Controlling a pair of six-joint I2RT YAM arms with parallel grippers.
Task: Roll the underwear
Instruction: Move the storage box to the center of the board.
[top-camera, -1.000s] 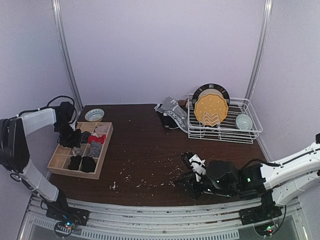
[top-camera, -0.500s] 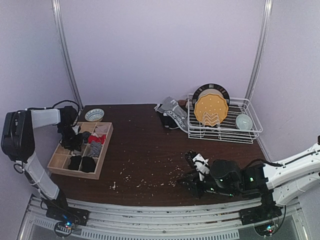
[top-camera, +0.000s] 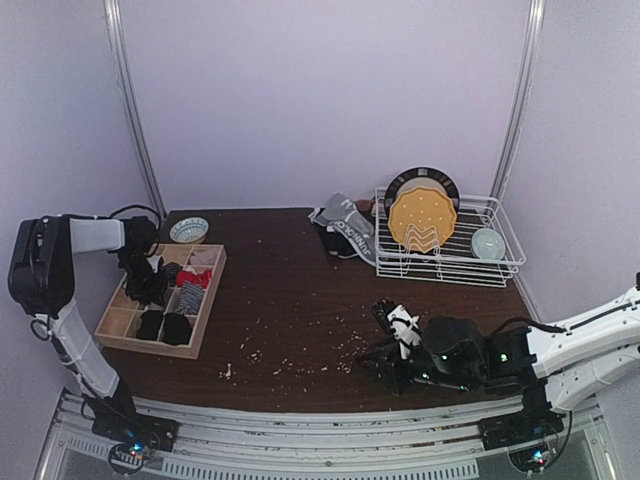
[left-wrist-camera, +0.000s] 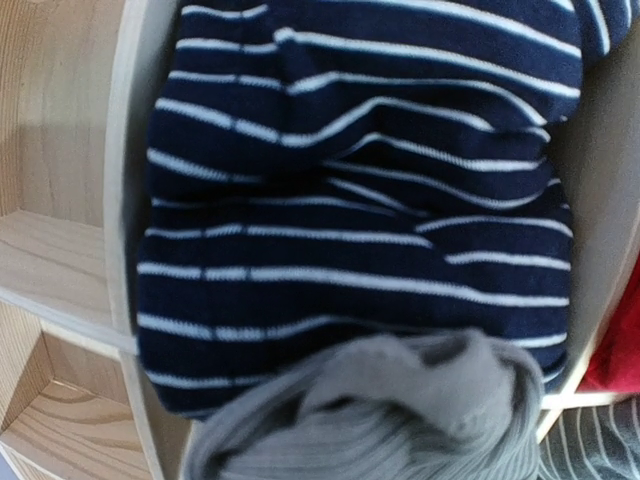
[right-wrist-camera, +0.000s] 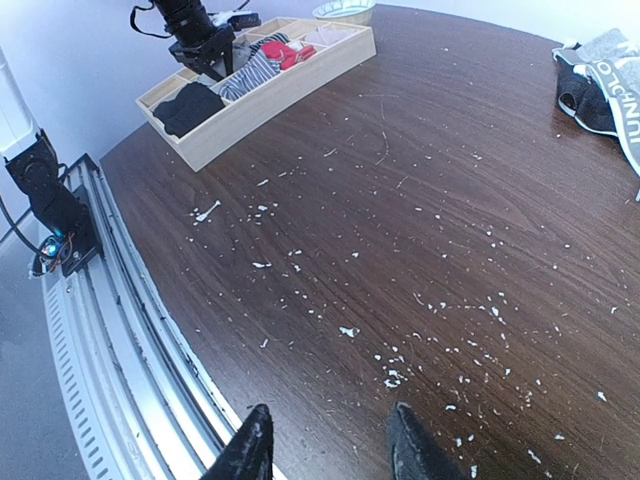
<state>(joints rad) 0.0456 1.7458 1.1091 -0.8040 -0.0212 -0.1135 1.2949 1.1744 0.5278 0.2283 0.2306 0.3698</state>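
A loose pile of grey and black underwear (top-camera: 343, 228) lies at the back middle of the table, and also shows in the right wrist view (right-wrist-camera: 600, 80). My left gripper (top-camera: 146, 282) hangs over the back left compartments of the wooden divider box (top-camera: 112, 328). A rolled grey underwear (left-wrist-camera: 370, 420) bunches where its jaws are and hides the fingers. Below it lies a navy striped cloth (left-wrist-camera: 350, 180) in a compartment. My right gripper (right-wrist-camera: 330, 445) stands open over bare table near the front edge (top-camera: 378, 360), with nothing between its fingers.
The divider box (right-wrist-camera: 250, 100) holds black, red and striped rolled cloths. A small bowl (top-camera: 189, 230) sits behind it. A white dish rack (top-camera: 450, 264) at back right carries a yellow plate (top-camera: 422, 220) and a pale bowl (top-camera: 488, 243). White crumbs (right-wrist-camera: 390, 378) dot the table.
My left arm has swung in and lowered its gripper with the grey roll a little further into the box. The right gripper has drifted slightly to the right, still open.
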